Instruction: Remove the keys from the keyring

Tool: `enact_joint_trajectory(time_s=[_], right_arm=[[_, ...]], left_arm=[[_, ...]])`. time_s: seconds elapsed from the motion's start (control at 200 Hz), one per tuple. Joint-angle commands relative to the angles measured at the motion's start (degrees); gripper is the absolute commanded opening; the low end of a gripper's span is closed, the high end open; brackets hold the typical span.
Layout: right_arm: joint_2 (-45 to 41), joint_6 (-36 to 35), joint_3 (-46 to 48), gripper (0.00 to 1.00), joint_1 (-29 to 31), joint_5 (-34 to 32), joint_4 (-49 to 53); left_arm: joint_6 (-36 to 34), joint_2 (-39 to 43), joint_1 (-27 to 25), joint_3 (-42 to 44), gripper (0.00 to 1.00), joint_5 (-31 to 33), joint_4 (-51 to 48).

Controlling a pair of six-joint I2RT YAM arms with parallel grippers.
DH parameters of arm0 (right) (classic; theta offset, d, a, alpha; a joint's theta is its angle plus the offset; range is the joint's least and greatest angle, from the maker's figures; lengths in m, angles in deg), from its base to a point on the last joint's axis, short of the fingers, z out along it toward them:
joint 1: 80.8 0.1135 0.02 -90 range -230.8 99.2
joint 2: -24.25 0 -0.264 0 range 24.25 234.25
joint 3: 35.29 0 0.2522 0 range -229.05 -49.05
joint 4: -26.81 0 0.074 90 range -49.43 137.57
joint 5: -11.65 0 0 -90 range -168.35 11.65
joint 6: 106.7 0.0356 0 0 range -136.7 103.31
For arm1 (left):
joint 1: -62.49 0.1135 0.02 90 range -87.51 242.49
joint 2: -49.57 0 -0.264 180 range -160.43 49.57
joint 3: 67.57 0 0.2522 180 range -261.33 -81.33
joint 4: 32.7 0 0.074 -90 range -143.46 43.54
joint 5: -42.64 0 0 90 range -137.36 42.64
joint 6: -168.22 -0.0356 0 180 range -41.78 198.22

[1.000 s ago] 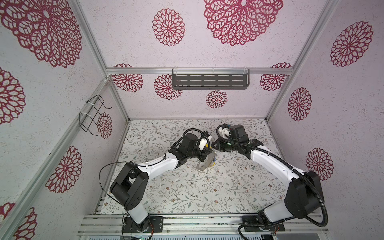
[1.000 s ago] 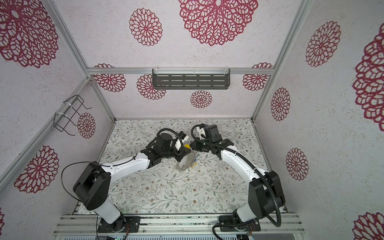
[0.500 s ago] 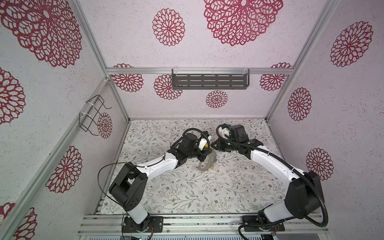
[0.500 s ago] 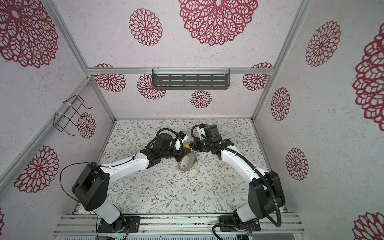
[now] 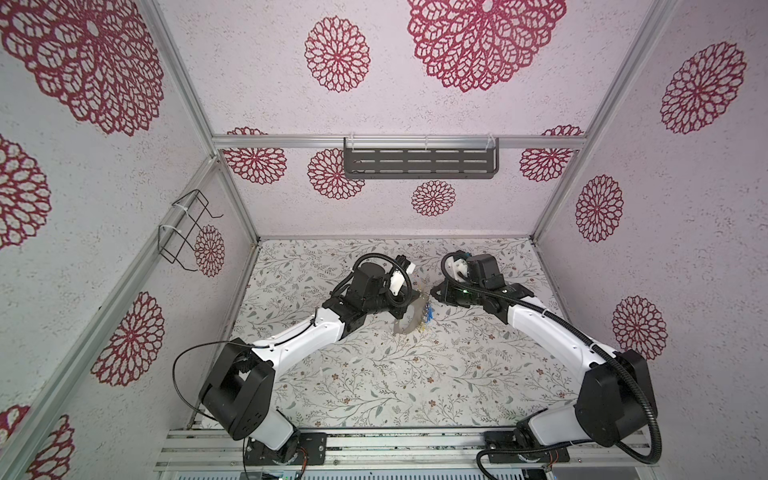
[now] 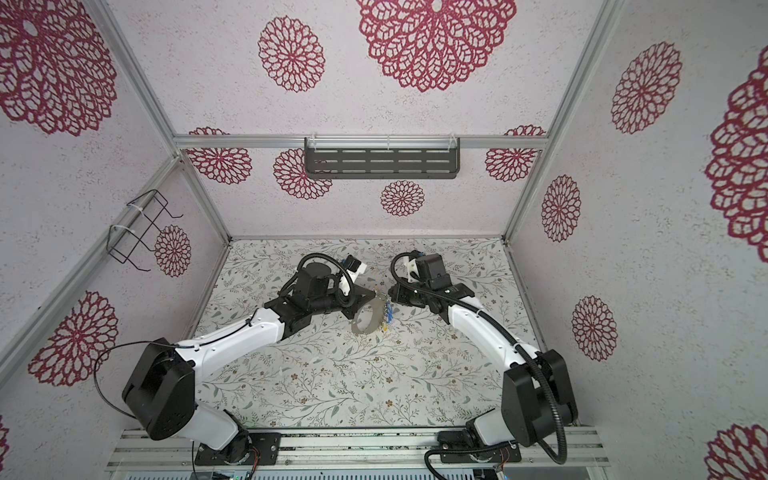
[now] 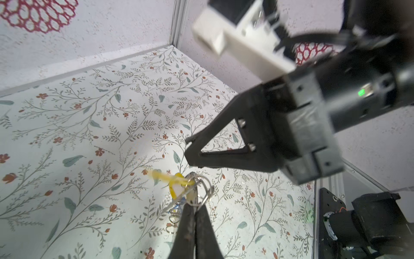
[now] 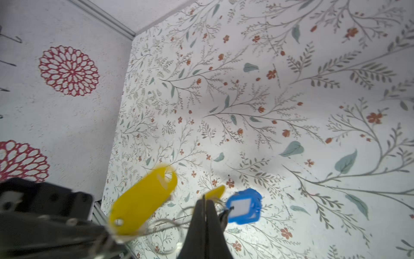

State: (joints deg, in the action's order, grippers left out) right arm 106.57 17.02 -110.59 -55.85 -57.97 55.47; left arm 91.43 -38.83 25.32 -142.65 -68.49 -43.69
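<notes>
Left wrist view: the left gripper (image 7: 195, 203) has its 2 black fingers pinched tight on the upper edge of the large flat grey-brown keyring (image 5: 405, 330), which is seen edge-on here. In both top views the keyring hangs tilted from that gripper over the middle of the floral-patterned tabletop (image 5: 374, 374); whether its lower rim touches the surface I cannot tell. The small oblong plastic keys (image 5: 428, 318), yellow and blue with white label windows, cluster on the ring's right side on thin metal loops. The right gripper (image 8: 205, 203) is pressed shut just beside them, between a blurred yellow key (image 8: 143, 201) and a blue key (image 8: 244, 206). Whether it pinches a loop is unclear.
</notes>
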Motion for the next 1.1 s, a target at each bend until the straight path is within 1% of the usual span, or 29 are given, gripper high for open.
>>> enact_joint_trajectory(time_s=[0.0, 0.07, 0.165, 0.255, 0.31, 0.345, 0.43, 0.5, 0.57, 0.63, 0.726, 0.781, 0.831, 0.881, 0.946, 1.096], right_arm=[[-0.94, 2.77, 1.83, 0.00, -0.10, -1.47, -3.75], [-0.98, 3.55, 2.18, 0.00, 0.24, -0.66, -4.84], [-1.61, 2.66, 1.09, 0.00, 0.32, -0.37, -4.78], [-2.54, 0.66, -2.05, 0.00, -0.06, -1.65, -1.49], [-3.00, -0.87, -4.35, 0.17, -0.52, -3.00, 1.39], [-3.05, -1.60, -5.87, 0.24, -0.69, -3.20, 3.11], [-2.59, -1.74, -8.93, 0.34, -0.88, -1.66, 5.88], [-2.27, 0.63, -9.59, 0.36, -0.74, 1.85, 5.05], [-2.34, 4.82, -8.89, 0.37, -0.54, 5.18, 2.80], [-2.43, 8.65, -8.92, 0.36, -0.32, 5.94, 2.73], [-1.85, 13.28, -10.18, 0.29, -0.04, 6.39, 4.62], [-1.43, 14.81, -10.69, 0.25, 0.11, 7.18, 5.08], [-1.14, 16.03, -10.75, 0.25, 0.44, 7.88, 4.77], [-0.94, 16.61, -10.57, 0.25, 0.85, 7.97, 4.48], [-0.61, 16.82, -10.05, 0.28, 1.53, 8.16, 3.78], [0.51, 16.62, -9.44, 0.29, 2.37, 9.14, 2.03]], left_arm=[[2.24, 1.73, 0.79, 0.75, 0.00, 0.92, 4.03], [3.24, 1.35, 1.04, 1.03, 0.00, 0.96, 4.68], [3.49, 0.96, 1.04, 0.77, 0.00, 0.24, 5.14], [1.35, 1.02, 0.98, 0.80, 0.00, -0.23, 4.80], [-2.43, 1.34, 0.71, 1.63, 0.00, -0.50, 4.79], [-5.22, 1.70, 0.25, 2.57, 0.00, -0.13, 5.35], [-15.98, 2.80, -1.11, 5.62, 0.00, 0.86, 7.18], [-23.22, 3.54, -1.95, 8.00, 0.00, 3.09, 9.68], [-26.13, 3.70, -2.12, 8.50, 0.00, 7.05, 11.40], [-29.49, 3.48, -2.74, 8.28, 0.00, 11.02, 12.20], [-34.28, 2.80, -4.25, 9.44, 0.00, 15.81, 16.79], [-35.75, 2.24, -4.64, 9.77, 0.00, 16.57, 18.95], [-36.86, 1.74, -5.08, 9.49, 0.00, 17.59, 19.28], [-37.61, 1.42, -5.35, 9.21, 0.00, 17.91, 19.47], [-37.81, 1.27, -5.32, 8.87, 0.00, 17.75, 19.79], [-37.76, 1.29, -5.45, 8.19, 0.00, 16.38, 19.55]])
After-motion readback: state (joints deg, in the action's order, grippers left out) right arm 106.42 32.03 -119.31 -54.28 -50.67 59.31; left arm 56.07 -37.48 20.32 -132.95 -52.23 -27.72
